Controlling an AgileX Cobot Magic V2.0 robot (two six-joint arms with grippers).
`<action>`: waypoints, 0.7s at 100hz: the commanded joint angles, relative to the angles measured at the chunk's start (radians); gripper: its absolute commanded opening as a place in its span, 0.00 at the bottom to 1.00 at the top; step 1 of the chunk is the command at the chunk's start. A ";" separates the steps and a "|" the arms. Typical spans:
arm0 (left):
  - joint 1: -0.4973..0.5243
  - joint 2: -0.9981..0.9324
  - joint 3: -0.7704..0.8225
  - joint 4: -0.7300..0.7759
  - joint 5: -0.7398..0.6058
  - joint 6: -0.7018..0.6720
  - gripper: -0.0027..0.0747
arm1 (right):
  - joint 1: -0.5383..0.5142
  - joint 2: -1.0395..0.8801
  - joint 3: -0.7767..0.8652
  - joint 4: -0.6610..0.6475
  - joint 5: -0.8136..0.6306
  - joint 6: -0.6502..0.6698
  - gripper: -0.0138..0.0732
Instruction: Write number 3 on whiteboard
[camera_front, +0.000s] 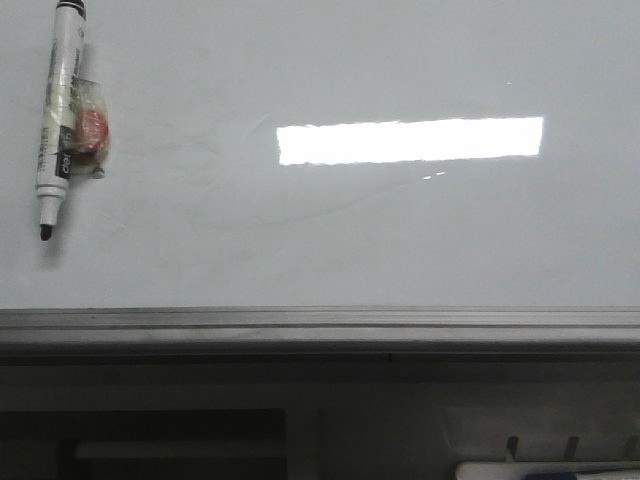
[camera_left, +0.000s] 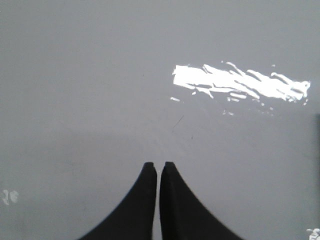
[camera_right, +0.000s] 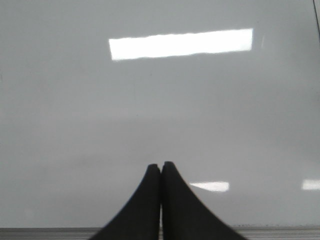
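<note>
Front view shows the whiteboard (camera_front: 330, 230) bare of any number 3, only faint grey smudges near the bright reflection, so the writing is not yet begun. The marker (camera_front: 58, 120) lies at the board's far left, uncapped, its long axis running nearly up and down the picture, black tip toward the frame edge (camera_front: 320, 320) and tilted slightly left, with a taped red-and-clear tab (camera_front: 88, 135) on its side. My left gripper (camera_left: 159, 165) and right gripper (camera_right: 160, 165) are both clenched on nothing, each hovering over plain board. I judge the left arm, being nearer, should spread its fingers, come down across the barrel above the tab, and grip squarely so the tip stays free.
</note>
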 joint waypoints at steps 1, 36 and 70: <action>-0.007 0.044 -0.075 -0.020 -0.050 -0.010 0.01 | -0.006 0.054 -0.076 0.006 0.031 0.000 0.10; -0.047 0.162 -0.092 -0.058 -0.015 0.079 0.29 | 0.011 0.105 -0.107 0.018 0.074 0.000 0.10; -0.103 0.298 -0.047 -0.041 -0.326 0.104 0.61 | 0.017 0.105 -0.107 0.063 0.045 0.001 0.10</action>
